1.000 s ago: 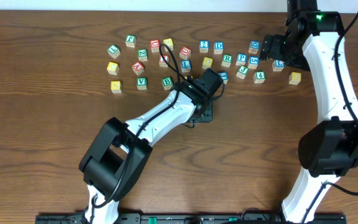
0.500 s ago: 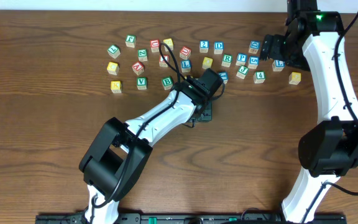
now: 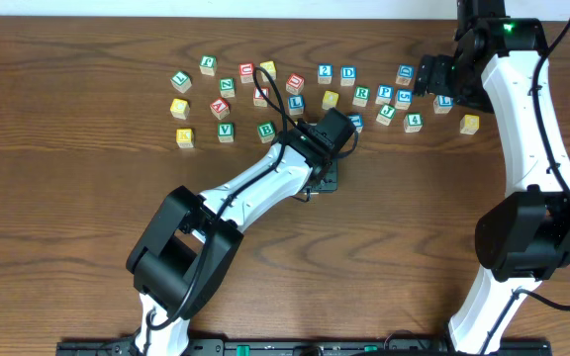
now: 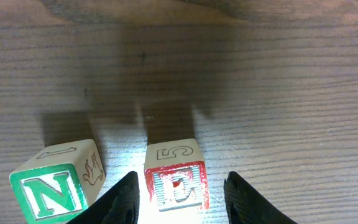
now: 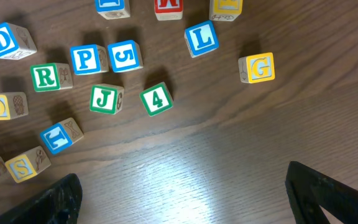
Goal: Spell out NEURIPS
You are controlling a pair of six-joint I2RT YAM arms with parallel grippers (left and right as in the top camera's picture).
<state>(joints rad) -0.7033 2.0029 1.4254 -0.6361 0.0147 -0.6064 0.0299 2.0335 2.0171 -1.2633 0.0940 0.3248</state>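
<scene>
The E cube (image 4: pixel 176 185), red-lettered with a 5 on its upper face, sits on the table (image 4: pixel 260 74) between the fingers (image 4: pixel 122 198) of the left gripper (image 4: pixel 182 175). The jaws straddle it, only partly spread, with a thin strip of lit wood showing on each side, so they do not pinch it. The N cube (image 4: pixel 53 191), green-lettered and turned a little askew, stands just left of E in the left wrist view, apart from it and outside the jaws. From overhead the left gripper (image 3: pixel 327 180) is nearer the robot than the scattered cubes, and its arm hides E and N there. The R cube (image 5: pixel 48 76) and P cube (image 5: pixel 87 59) lie side by side in the scatter, with the yellow S cube (image 5: pixel 27 165) near them toward the lower left of the right wrist view. Around them lie the D cube (image 5: pixel 2 40), 5 cube (image 5: pixel 125 56), J cube (image 5: pixel 106 99), 4 cube (image 5: pixel 156 99), L cube (image 5: pixel 202 37) and yellow G cube (image 5: pixel 257 67). The right gripper (image 5: pixel 182 171) hangs above bare wood beside these, its jaws spread wide and holding nothing.
</scene>
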